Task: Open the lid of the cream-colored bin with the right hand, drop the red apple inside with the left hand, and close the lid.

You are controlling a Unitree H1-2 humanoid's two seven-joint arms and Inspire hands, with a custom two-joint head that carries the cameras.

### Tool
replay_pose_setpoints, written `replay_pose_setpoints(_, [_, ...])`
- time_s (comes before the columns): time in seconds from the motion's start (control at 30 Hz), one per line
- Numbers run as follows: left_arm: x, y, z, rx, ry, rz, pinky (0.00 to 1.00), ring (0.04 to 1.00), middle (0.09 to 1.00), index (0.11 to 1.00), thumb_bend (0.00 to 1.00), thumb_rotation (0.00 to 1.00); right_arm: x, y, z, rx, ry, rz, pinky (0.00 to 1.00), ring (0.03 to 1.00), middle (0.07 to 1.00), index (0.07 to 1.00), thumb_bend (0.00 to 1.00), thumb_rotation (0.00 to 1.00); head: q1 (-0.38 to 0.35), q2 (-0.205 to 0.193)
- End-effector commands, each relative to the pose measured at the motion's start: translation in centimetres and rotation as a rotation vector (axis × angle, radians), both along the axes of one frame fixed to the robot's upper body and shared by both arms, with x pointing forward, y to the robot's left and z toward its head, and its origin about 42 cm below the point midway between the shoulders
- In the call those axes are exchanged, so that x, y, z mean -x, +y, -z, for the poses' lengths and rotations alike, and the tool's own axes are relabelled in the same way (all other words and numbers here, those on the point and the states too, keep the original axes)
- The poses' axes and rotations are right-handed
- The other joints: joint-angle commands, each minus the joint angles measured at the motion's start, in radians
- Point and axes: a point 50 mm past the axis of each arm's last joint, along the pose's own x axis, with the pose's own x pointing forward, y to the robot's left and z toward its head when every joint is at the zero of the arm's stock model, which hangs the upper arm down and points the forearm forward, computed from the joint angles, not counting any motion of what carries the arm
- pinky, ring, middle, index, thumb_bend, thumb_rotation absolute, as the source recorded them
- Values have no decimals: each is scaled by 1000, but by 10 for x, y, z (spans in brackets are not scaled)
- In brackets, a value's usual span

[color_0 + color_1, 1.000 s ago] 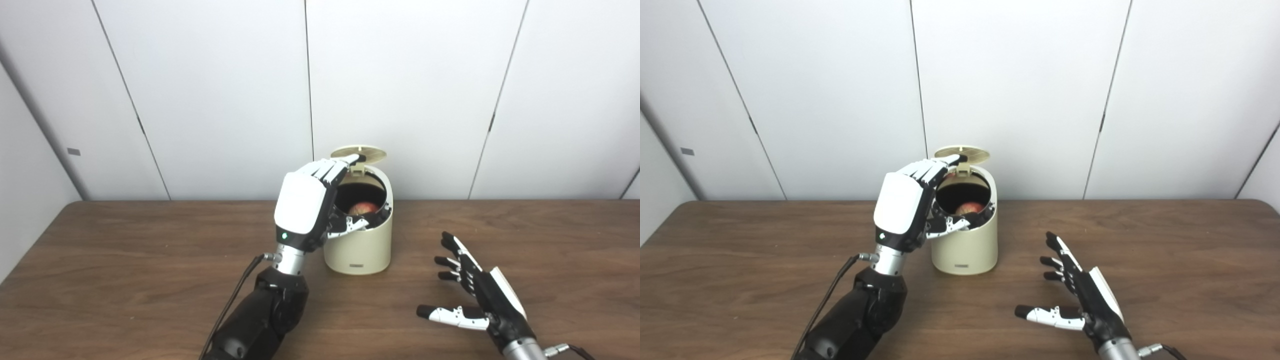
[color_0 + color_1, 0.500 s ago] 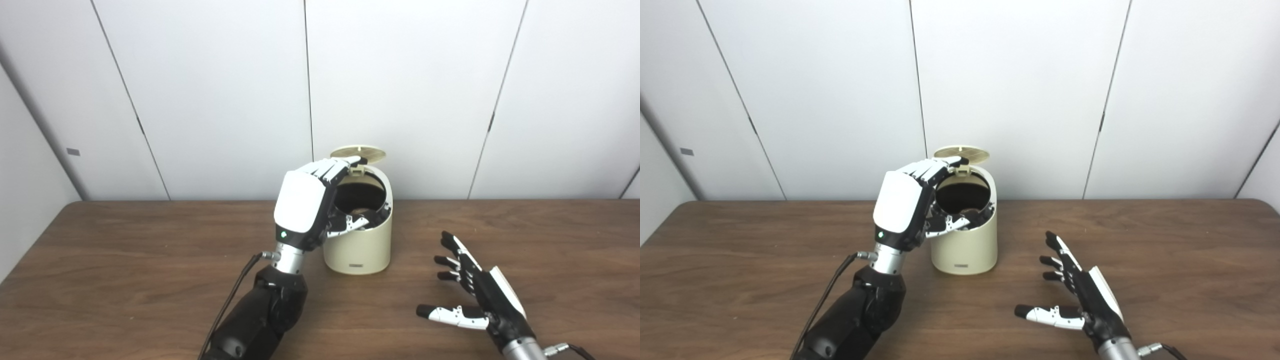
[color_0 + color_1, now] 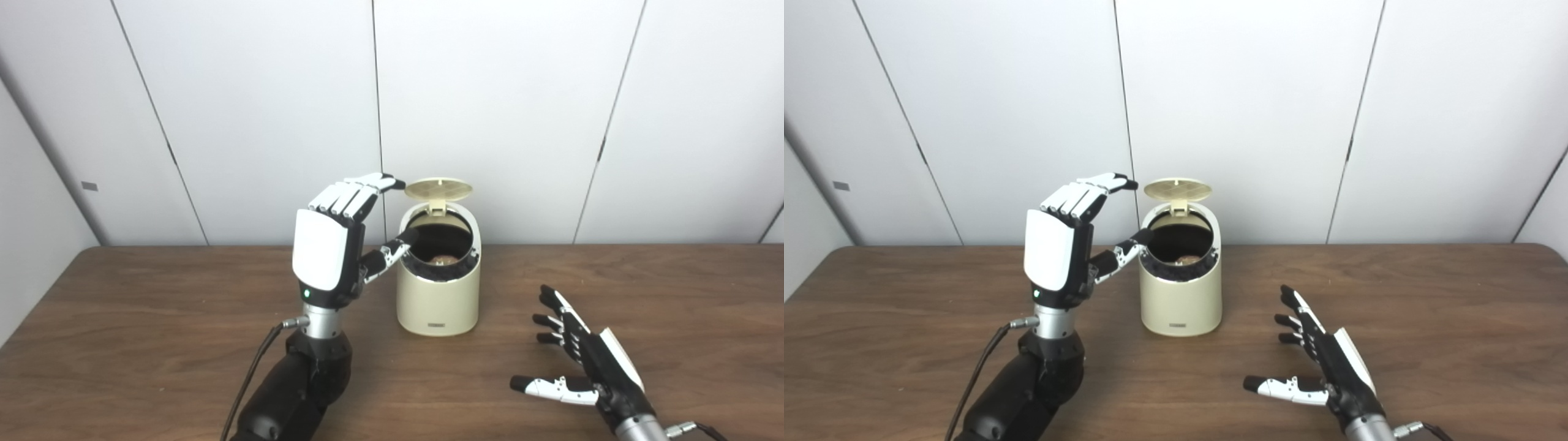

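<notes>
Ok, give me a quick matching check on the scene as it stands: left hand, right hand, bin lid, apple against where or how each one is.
Things:
1. left hand
2. right hand
3. bin lid
4. red apple

States:
A. raised open on its hinge
B. down inside the cream-colored bin
C. open, low over the table, right of the bin
D. open, upright, left of the bin

Pairs: 1-D, 2-C, 3-A, 4-B

Apple [image 3: 442,260] inside bin [image 3: 437,303], between hands.
</notes>
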Motion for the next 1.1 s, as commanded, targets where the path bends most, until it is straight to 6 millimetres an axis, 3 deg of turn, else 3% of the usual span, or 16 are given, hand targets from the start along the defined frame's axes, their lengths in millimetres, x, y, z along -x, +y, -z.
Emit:
replay_pose_setpoints(0.0, [-1, 4, -23, 41, -66, 20, 501, 620, 677, 667, 680, 57, -2, -1, -13, -11, -81, -4, 770, 880, 959, 959, 766, 210, 0, 0])
replay_pose_setpoints(0.17, [19, 23, -22, 210, 221, 209, 506, 641, 684, 693, 640, 100, -2, -6, -16, -17, -95, 2, 778, 874, 959, 957, 767, 234, 1, 3])
replay_pose_setpoints(0.37, [39, 55, -9, 346, 521, 340, 580, 701, 751, 767, 612, 326, -11, -13, -23, -5, -156, 5, 748, 843, 947, 947, 722, 244, 9, 1])
replay_pose_setpoints(0.4, [41, 61, -6, 358, 577, 339, 606, 715, 768, 793, 608, 456, -14, -14, -25, 1, -171, 8, 724, 832, 938, 939, 710, 237, 9, 0])
replay_pose_setpoints(0.5, [45, 77, 7, 414, 697, 332, 610, 726, 781, 816, 643, 572, -24, -17, -34, -14, -211, -2, 693, 841, 927, 929, 687, 153, 9, -1])
replay_pose_setpoints(0.67, [47, 88, 31, 507, 801, 357, 579, 700, 755, 803, 632, 471, -44, -16, -63, 28, -261, -4, 718, 824, 903, 909, 719, 268, 4, -7])
replay_pose_setpoints(0.8, [49, 91, 48, 518, 839, 354, 558, 688, 748, 800, 616, 359, -62, -15, -90, 49, -343, -33, 722, 819, 885, 884, 727, 233, 4, -11])
replay_pose_setpoints(1.07, [54, 90, 88, 532, 928, 374, 582, 708, 761, 803, 579, 211, -85, 4, -171, 218, -468, -90, 696, 822, 892, 875, 718, 422, -5, -29])
